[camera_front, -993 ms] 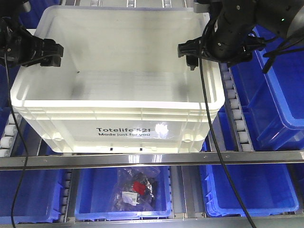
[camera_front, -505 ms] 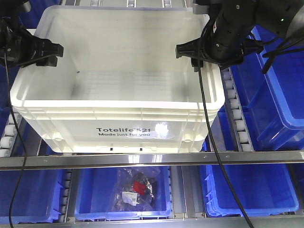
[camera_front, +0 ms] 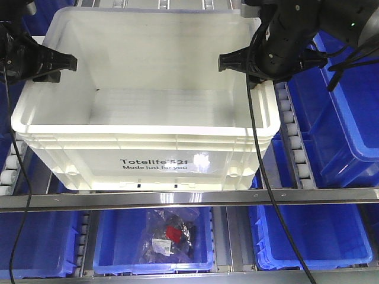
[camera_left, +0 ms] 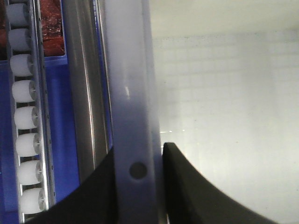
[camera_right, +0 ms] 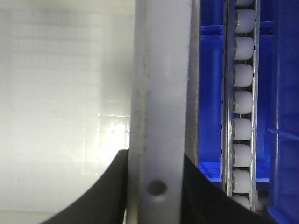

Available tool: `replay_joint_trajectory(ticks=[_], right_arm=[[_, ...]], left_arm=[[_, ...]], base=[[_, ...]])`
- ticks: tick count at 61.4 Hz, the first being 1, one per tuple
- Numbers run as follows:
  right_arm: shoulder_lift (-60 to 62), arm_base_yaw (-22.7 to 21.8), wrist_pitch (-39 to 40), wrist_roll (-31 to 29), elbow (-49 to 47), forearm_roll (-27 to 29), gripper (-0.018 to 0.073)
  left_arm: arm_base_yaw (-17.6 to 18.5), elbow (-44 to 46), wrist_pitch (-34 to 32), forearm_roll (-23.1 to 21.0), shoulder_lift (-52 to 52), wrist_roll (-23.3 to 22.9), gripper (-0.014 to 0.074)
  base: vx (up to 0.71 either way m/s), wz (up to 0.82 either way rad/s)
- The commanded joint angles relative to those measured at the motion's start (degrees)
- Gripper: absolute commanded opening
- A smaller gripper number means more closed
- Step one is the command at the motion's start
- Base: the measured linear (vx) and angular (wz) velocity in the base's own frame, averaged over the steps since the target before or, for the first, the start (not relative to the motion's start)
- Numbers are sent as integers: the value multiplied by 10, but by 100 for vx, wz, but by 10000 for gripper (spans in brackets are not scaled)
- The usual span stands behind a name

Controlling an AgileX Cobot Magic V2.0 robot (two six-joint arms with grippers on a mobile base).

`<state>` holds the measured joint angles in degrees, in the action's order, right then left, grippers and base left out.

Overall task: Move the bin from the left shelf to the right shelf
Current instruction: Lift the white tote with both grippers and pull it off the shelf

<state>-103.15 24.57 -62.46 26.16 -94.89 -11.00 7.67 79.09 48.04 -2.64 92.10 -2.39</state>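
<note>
Center frame, bin (camera_front: pixel 145 127) sits on the roller shelf (camera_front: pixel 290 127); my left gripper (camera_left: pixel 138 156) and right gripper (camera_right: pixel 155 163) have jaws pinching its side rims. Grasp step, I judge; next calls for a level, synchronized lift rightward.

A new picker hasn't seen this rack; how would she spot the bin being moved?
On the upper roller shelf, look left of the blue bins. The bin is the big open tote at the front rail. It alone is white, with black "Totelife 521" print on its side.
</note>
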Motion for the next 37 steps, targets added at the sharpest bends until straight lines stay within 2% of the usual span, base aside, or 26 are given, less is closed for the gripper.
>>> replay_joint_trajectory(ticks=[1,7,14,28,37], right_arm=[[22,-2,17,-4,-19,-21,54],[22,-2,17,-4,-19,-21,36],[22,-2,20,-4,-19,-22,25],[25,-2,25,-4,-19,-27,6],[38,-2,30,-4,-19,-27,6]], left_arm=[[-1,17,-20,12,-21,-3,137],[-1,17,-14,36,-21,-8,118],[-1,17,-13,54,-21,-40,94],[-1,17,-15,50,-25,-45,92],[-1,18,-18,26,-42,-45,92]], base=[[0,0],[0,0],[0,0],[0,0],[0,0]])
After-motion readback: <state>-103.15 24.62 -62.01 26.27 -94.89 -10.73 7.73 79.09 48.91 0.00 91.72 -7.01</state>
